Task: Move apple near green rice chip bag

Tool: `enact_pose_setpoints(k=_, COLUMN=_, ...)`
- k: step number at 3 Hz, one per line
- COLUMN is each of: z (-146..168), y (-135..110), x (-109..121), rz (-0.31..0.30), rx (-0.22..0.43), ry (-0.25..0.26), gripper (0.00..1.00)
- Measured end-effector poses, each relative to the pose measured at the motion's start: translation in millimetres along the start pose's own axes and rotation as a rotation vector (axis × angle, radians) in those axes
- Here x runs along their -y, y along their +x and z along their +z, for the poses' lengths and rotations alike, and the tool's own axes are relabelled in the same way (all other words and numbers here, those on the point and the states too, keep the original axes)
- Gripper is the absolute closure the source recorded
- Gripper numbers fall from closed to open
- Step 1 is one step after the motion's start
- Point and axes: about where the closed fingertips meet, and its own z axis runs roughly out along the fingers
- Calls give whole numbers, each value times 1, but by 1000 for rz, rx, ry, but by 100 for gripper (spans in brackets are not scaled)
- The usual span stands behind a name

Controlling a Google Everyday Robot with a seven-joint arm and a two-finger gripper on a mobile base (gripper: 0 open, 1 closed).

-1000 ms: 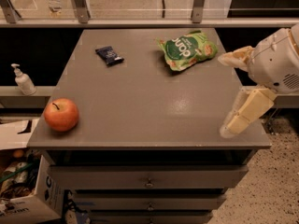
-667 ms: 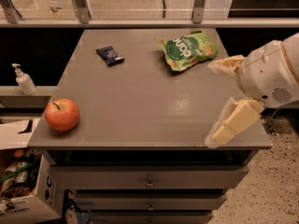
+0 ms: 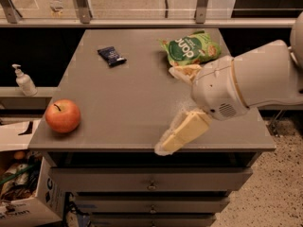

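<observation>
The apple (image 3: 63, 116) is round and red-orange and sits near the front left corner of the grey table (image 3: 128, 93). The green rice chip bag (image 3: 191, 48) lies at the back right of the table. My gripper (image 3: 173, 109) hangs over the right middle of the table, on a white arm coming in from the right. Its two cream fingers are spread wide apart with nothing between them: one fingertip (image 3: 180, 73) just in front of the bag, the other (image 3: 166, 145) at the table's front edge. The gripper is well to the right of the apple.
A small dark blue wrapped packet (image 3: 111, 56) lies at the back left of the table. A soap pump bottle (image 3: 23, 81) stands on a ledge to the left. A cardboard box (image 3: 21, 183) of clutter sits on the floor at the lower left. Drawers run below the table's front.
My arm and gripper have swung leftward from the table's right edge toward the middle. The apple, bag and packet have not moved.
</observation>
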Motion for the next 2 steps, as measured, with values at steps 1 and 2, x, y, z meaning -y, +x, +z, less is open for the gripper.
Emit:
enact_pose_setpoints(k=1, z=45, y=-21, x=-4, rz=-7, rx=51, ry=-9, gripper=0)
enact_pose_setpoints(k=2, z=45, y=-21, x=-4, rz=-8, rx=51, ry=-9, gripper=0)
